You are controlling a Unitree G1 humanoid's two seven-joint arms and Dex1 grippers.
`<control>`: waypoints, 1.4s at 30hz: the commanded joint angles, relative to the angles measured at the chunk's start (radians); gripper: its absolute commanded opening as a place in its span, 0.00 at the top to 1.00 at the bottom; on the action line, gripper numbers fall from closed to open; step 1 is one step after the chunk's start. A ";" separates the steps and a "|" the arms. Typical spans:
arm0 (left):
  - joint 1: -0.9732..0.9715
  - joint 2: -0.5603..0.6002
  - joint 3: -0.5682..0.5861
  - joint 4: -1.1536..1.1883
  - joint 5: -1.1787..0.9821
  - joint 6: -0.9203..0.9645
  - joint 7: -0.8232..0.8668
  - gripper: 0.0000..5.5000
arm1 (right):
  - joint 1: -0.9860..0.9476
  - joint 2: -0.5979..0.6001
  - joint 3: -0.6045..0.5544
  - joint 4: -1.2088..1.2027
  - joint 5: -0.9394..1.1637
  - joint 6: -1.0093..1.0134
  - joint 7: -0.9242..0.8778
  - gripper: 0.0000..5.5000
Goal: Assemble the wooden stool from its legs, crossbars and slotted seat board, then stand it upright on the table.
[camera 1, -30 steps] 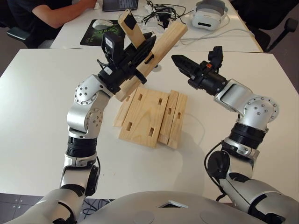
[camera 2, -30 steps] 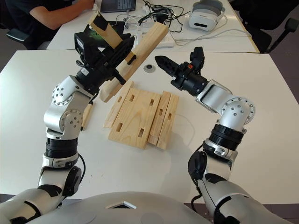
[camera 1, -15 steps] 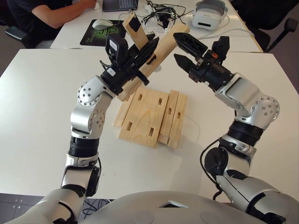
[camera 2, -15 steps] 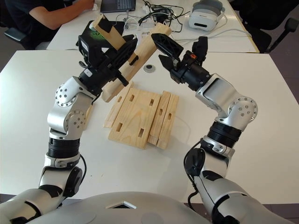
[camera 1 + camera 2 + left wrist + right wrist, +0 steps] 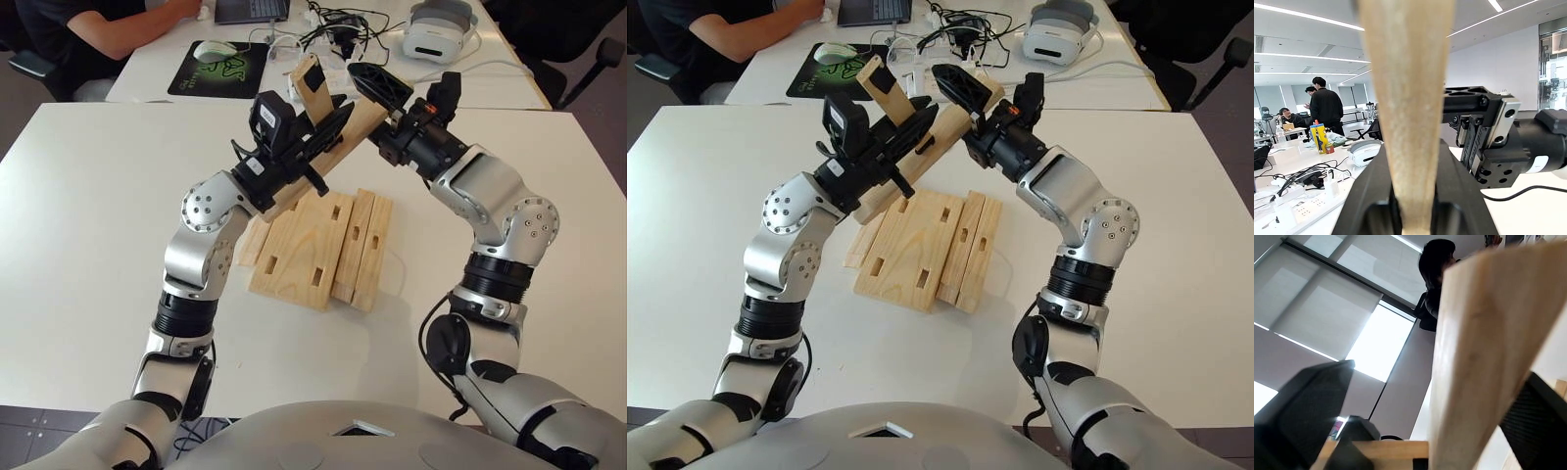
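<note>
The left pincer [image 5: 323, 145] is clamped on a short crossbar fitted into a wooden leg [image 5: 286, 194], holding it tilted above the tabletop [image 5: 88, 215]. The right pincer [image 5: 364, 106] stands wide apart, its fingers straddling the leg's upper end. The seat board [image 5: 306, 245] lies flat below, with loose pieces [image 5: 364, 250] beside it.

Leg [image 5: 1405, 98]: pale bare wood, fine straight grain, matt, no varnish showing. Seat board [image 5: 299, 250] and crossbars [image 5: 364, 250]: same light raw wood, smooth faces. Left gripper [image 5: 328, 145] and right gripper [image 5: 367, 96]: matt black plastic; one right finger pad [image 5: 1542, 426] finely textured. Table [image 5: 88, 225]: white, smooth, matt.
</note>
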 commanded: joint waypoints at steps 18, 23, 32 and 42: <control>0.009 -0.002 0.005 -0.001 0.013 -0.014 0.008 0.93 | 0.043 -0.069 0.093 -0.023 0.100 -0.078 -0.013 0.70; 0.013 0.000 0.000 -0.004 0.016 -0.012 0.011 0.93 | 0.047 -0.077 0.107 -0.022 0.109 -0.089 -0.013 0.80; 0.017 0.008 -0.021 -0.002 0.037 -0.002 0.025 0.93 | 0.049 -0.089 0.126 -0.015 0.120 -0.104 -0.011 0.81; 0.024 0.004 -0.018 -0.014 0.025 0.002 0.030 0.70 | 0.055 -0.095 0.141 -0.021 0.136 -0.120 -0.014 0.81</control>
